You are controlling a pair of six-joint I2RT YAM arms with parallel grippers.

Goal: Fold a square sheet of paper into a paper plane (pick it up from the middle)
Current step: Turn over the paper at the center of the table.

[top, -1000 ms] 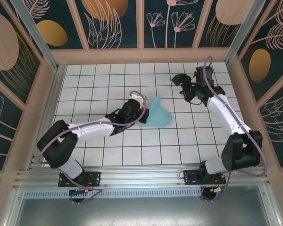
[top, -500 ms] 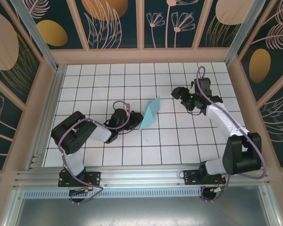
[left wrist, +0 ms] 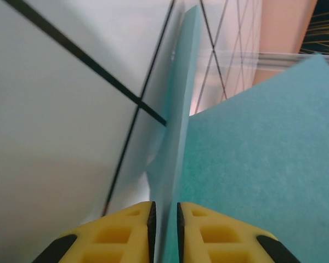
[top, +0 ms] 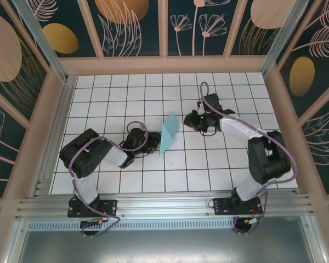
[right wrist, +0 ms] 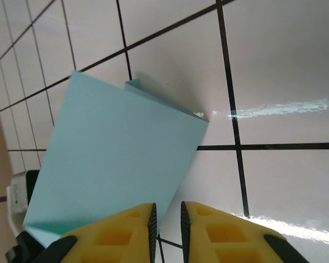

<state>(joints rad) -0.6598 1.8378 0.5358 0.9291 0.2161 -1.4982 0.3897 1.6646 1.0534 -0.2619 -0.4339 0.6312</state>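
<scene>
The square sheet of paper (top: 169, 133) is light turquoise, folded and standing on edge near the middle of the tiled table. My left gripper (top: 157, 144) lies low on the table at the paper's lower left. In the left wrist view the folded layers (left wrist: 252, 153) run straight between the yellow fingers, and the left gripper (left wrist: 164, 230) is slightly open around them. My right gripper (top: 186, 121) sits just right of the paper. In the right wrist view the paper's flat face (right wrist: 115, 159) ends beside the left pad. The right gripper (right wrist: 166, 230) has a narrow gap showing bare tile.
The white grid-tiled table (top: 219, 170) is boxed in by wooden walls (top: 164, 64) at the back and both sides. An aluminium rail (top: 164, 208) carrying the arm bases runs along the near edge.
The paper went from a spread, drooping shape to a narrow upright fold. The left arm pulled back low. The right arm swung left to the paper and its jaws narrowed from wide.
</scene>
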